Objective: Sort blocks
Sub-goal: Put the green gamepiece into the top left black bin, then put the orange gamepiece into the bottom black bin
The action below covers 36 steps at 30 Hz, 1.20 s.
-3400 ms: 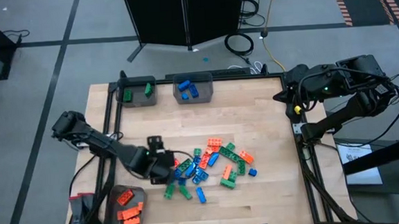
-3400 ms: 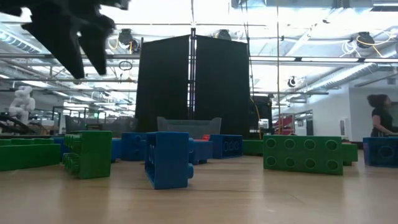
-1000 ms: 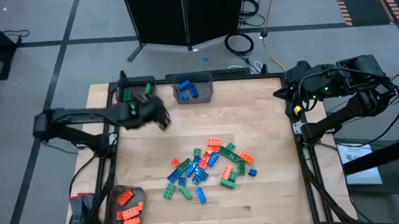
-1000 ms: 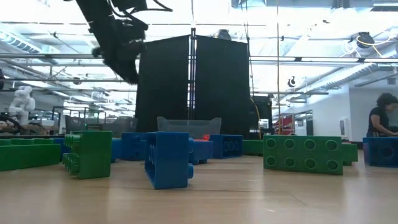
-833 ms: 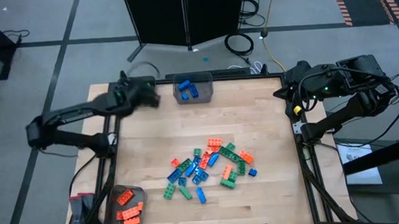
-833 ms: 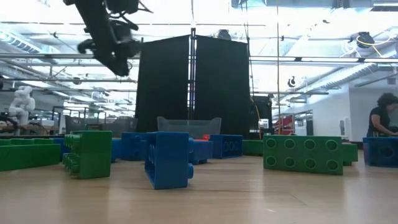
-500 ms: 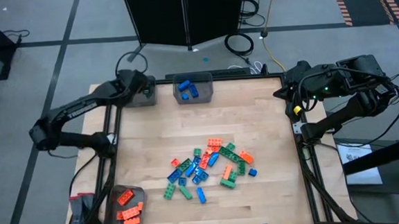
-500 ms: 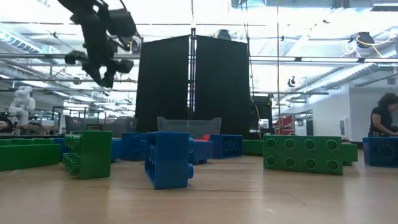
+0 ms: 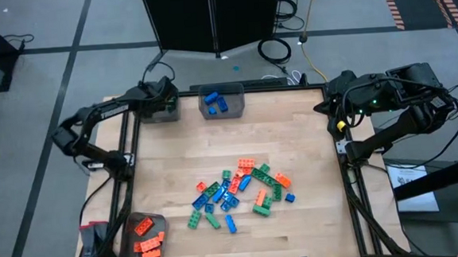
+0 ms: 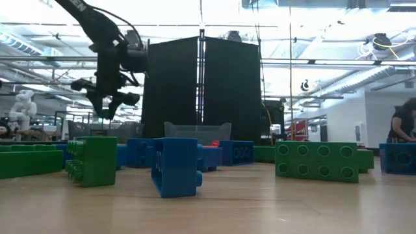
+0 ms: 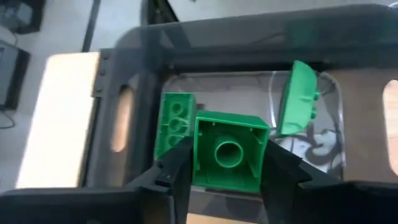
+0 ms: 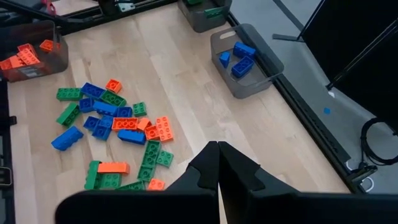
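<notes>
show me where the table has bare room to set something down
Bare wood lies between the loose block pile and the two far bins, and along the right edge by the parked right gripper. The middle is crowded. The left gripper, holding a green block, occupies the green bin.

Hidden, cropped and unreadable parts

From above, the left claw (image 9: 160, 101) covers most of the bin (image 9: 169, 114) beneath it, so that bin's contents cannot be seen there. In the left wrist view the green block (image 11: 227, 151) between the fingers (image 11: 176, 176) shows only its hollow underside, and the picture's lower edge cuts off the fingers. The right claw (image 12: 218, 155) is cropped by the bottom edge of its own view. At worktop level, near blocks (image 10: 175, 165) hide those behind them, and the clear bin (image 10: 197, 132) shows only its top. At that view's right edge a person (image 10: 404, 123) is cut off.
</notes>
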{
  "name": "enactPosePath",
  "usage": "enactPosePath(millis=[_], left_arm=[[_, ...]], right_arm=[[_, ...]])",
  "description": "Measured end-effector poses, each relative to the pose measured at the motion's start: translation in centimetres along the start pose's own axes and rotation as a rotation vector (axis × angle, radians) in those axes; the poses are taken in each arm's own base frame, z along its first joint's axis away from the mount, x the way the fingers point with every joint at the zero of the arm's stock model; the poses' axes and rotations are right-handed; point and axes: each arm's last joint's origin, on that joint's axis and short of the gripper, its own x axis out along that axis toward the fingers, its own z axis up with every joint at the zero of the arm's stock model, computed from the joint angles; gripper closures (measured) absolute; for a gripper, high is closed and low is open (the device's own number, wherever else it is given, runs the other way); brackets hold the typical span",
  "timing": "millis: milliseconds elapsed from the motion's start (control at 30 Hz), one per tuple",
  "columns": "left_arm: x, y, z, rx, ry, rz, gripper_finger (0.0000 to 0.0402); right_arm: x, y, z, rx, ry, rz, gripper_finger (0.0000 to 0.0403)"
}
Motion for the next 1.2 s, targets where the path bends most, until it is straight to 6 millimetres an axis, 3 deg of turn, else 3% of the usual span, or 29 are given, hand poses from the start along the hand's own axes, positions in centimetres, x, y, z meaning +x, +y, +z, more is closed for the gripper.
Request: enactPosePath(millis=[333,533,633,833,1033,1200], left_arm=[[0.3,-0.7,0.2,0.106,0.011,-0.088,0.0147],[-0.4,-0.9,0.1,0.124,0.062,-0.214,0.0119],[-2.4,-1.2,0.2,0.192,0.009,-0.338,0.0118],[-8.6,-1.6,-0.2,0.278,-0.145,-0.667,0.0117],[-13.8,-4.5,-3.9,0.511,-0.277,-0.965,0.0117],[-15.2,-8.5,-7.2,0.669,-0.352,-1.085,0.0117]], right_arm=[[0.0,0.0,0.0,-0.001,0.000,0.000,0.0403],[0.0,0.0,0.0,-0.002,0.000,0.001,0.0403],[0.0,0.0,0.0,-0.003,0.001,0.003,0.0403],[0.0,0.0,0.0,-0.003,0.001,0.003,0.0403],[0.0,0.0,0.0,0.000,0.001,0.003,0.0403],[0.0,0.0,0.0,0.000,0.001,0.003,0.0403]])
